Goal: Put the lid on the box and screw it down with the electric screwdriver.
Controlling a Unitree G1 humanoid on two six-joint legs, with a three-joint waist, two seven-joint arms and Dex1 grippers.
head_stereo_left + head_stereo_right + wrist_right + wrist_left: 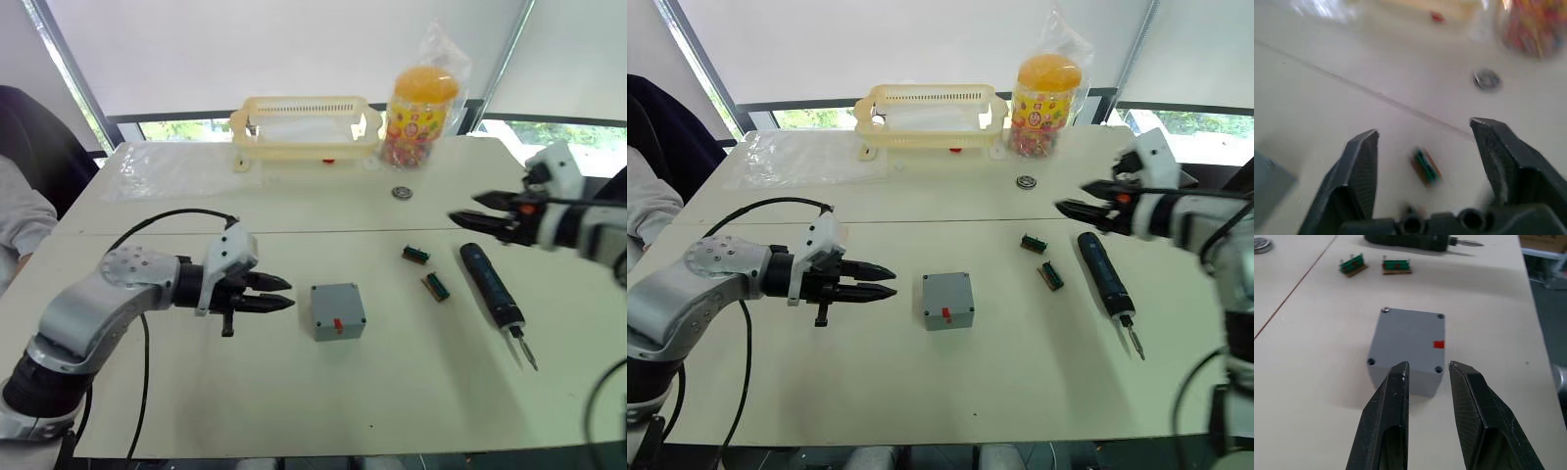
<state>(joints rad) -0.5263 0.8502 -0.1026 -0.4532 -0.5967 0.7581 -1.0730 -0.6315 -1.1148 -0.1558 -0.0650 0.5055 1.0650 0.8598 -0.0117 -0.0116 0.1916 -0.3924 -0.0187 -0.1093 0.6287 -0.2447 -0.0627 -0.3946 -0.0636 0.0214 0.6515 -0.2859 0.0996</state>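
The grey box [338,311] with a small red mark stands in the middle of the table. The lid [1408,338] lies flat on top of it, with screw holes at its corners. My left gripper [286,297] hovers just left of the box, pointing at it, open by a narrow gap with nothing between its fingers [1396,401]. The electric screwdriver [493,286] lies on the table to the right, bit toward the front edge. My right gripper [462,219] is in the air behind the screwdriver, partly open and empty, with its fingertips [1364,147] spread.
Two small green-brown bit strips [415,256] [436,286] lie between box and screwdriver. A round metal piece [402,192], a cream basket [306,127], a jar of sweets [421,103] and a clear plastic sheet [167,166] are at the back. A person's sleeve [18,215] shows at left.
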